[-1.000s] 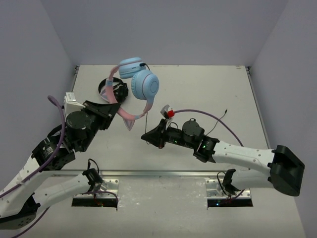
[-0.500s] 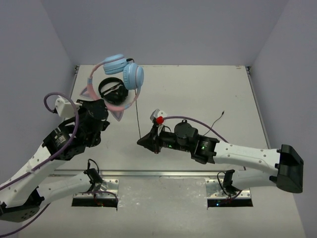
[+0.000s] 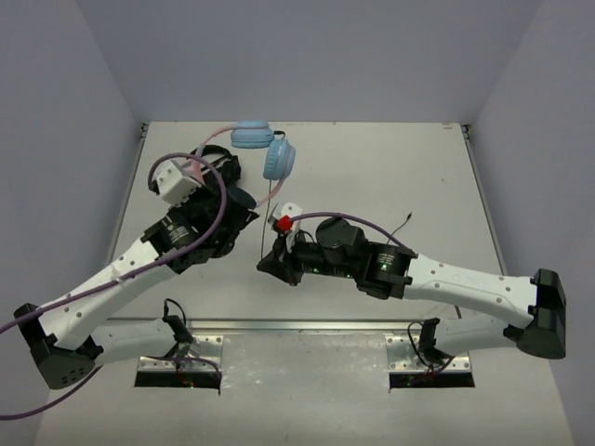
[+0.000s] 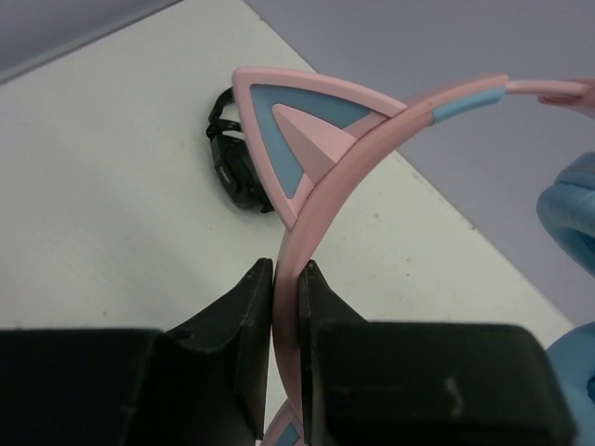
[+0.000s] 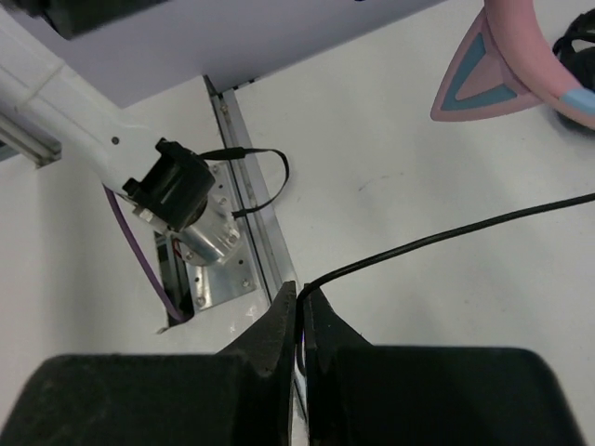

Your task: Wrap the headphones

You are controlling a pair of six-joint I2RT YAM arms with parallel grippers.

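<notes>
While the overhead view holds, the headphones hang lifted just beside the small black headphones, with the blue earcups off to that set's right. Just nearer than the black set sits the left claw. The right claw is nearer again, and the cable runs between as a straight line, far to near.

Left wrist view: claw clamped together on the pink headband by a cat ear, black set on the surface beyond.

Right wrist view: claw pinched tight on the cable.

My read: winding turns on that line. The right claw holds the cable's far reach, and the left arm holds the body, closer to the black set.
</notes>
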